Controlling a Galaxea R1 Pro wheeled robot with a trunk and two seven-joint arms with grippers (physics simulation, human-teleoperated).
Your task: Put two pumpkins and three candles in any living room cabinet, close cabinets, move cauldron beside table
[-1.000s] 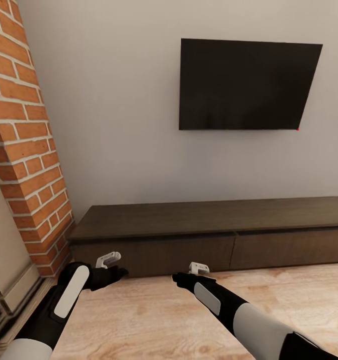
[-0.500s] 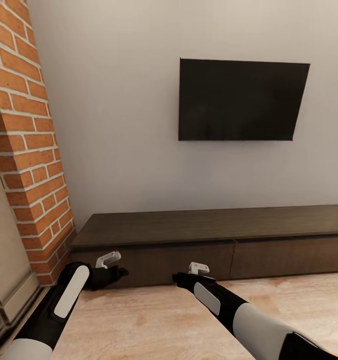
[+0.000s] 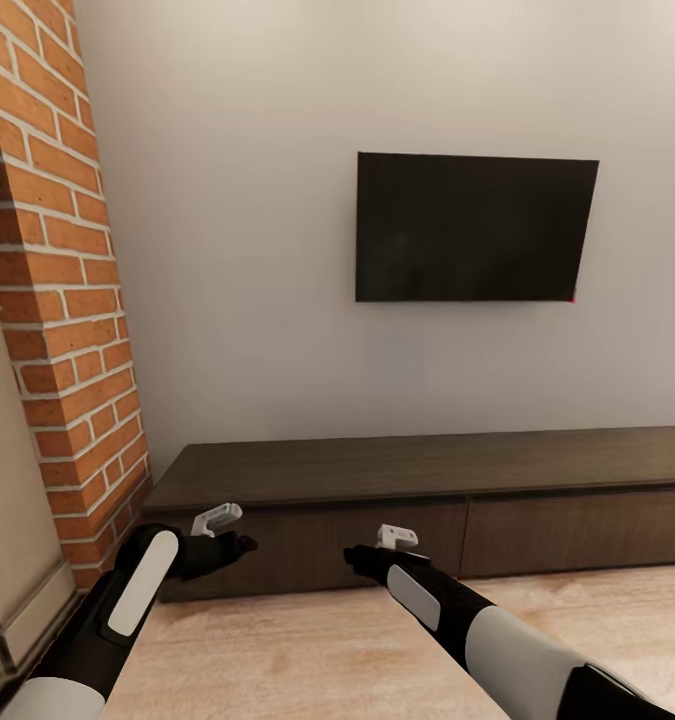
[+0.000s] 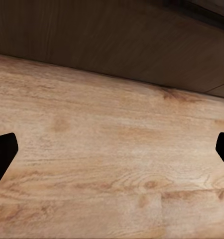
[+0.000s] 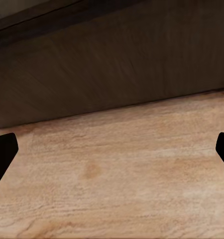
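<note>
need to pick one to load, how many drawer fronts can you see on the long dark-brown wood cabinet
2. The long dark-brown wood cabinet shows a left drawer front ahead of both arms and a right drawer front beside it. More may lie past the picture's right edge.

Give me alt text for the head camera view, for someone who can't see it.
A long, low dark-brown cabinet with shut drawer fronts stands against a grey wall under a black TV. Both robot arms reach toward it over wood floor, a brick column at left.

1. A dark flat screen [image 3: 474, 228] hangs on the pale wall [image 3: 247, 250].
2. A red brick column [image 3: 62, 300] stands at left.
3. Light wood floor [image 3: 307, 650] below, possibly laminate.
</note>
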